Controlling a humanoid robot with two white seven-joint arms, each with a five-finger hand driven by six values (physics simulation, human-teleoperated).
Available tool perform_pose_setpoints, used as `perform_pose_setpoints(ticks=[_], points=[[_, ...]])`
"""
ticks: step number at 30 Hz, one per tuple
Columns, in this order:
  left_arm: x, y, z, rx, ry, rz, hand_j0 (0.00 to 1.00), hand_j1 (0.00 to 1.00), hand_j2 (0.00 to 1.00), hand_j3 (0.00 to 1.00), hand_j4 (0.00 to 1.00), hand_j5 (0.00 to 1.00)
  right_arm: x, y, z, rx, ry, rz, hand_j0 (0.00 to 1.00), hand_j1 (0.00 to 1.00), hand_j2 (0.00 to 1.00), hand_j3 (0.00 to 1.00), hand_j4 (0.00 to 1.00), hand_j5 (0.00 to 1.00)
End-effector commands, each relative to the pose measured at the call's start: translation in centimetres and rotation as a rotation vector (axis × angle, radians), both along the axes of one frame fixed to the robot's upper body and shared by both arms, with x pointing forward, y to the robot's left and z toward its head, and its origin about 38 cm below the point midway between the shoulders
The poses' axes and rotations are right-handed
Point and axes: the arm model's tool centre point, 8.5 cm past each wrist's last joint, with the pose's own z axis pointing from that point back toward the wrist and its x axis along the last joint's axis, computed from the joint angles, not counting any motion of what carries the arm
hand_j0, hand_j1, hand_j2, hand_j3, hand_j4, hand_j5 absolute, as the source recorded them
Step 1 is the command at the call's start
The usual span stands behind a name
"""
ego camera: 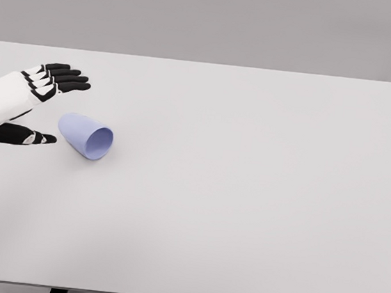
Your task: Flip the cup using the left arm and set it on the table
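A pale blue cup [86, 136] lies on its side on the white table [246, 194], its open mouth facing right and toward me. My left hand [42, 106] comes in from the left edge and hovers just left of the cup's closed end. Its fingers [63, 78] are spread straight above and behind the cup, and the thumb [22, 135] stretches out below, close to the cup's base. The hand is open and holds nothing. The right arm does not show.
The table's far edge runs across the top of the view and its front edge along the bottom. A plain grey wall lies behind.
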Motion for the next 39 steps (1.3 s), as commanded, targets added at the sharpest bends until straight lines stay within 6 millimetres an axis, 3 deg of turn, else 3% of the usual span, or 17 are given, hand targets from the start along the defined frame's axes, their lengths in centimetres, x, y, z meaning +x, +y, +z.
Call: perform_pose_setpoints(ticks=[1,4,11,18,28,39], points=[[0.0,0.0,0.0,-0.01,0.004,-0.001,1.0,1.0,1.0,1.0,1.0,1.0,0.0,0.0,0.0,0.0,0.0,0.0,1.0,1.0,1.0,1.0,1.0,1.0],[0.1,0.0,-0.3,-0.045,0.036,0.011,1.0,1.0,1.0,1.0,1.0,1.0,0.0,0.0,0.0,0.0,0.0,0.0,1.0,1.0,1.0,1.0,1.0,1.0],[2.4,1.7,-2.2,-0.134,0.234,0.314,1.0,1.0,1.0,1.0,1.0,1.0,0.0,0.0,0.0,0.0,0.0,0.0,1.0,1.0,1.0,1.0,1.0,1.0],[3.0,-0.8,-4.8,-0.025,0.348,0.285,1.0,1.0,1.0,1.0,1.0,1.0,0.0,0.0,0.0,0.0,0.0,0.0,1.0,1.0,1.0,1.0,1.0,1.0],[2.4,0.4,-4.7,0.078,0.372,0.279,1.0,1.0,1.0,1.0,1.0,1.0,0.0,0.0,0.0,0.0,0.0,0.0,1.0,1.0,1.0,1.0,1.0,1.0],[3.3,-0.6,-5.9,0.087,0.386,0.27,1.0,1.0,1.0,1.0,1.0,1.0,0.0,0.0,0.0,0.0,0.0,0.0,1.0,1.0,1.0,1.0,1.0,1.0]])
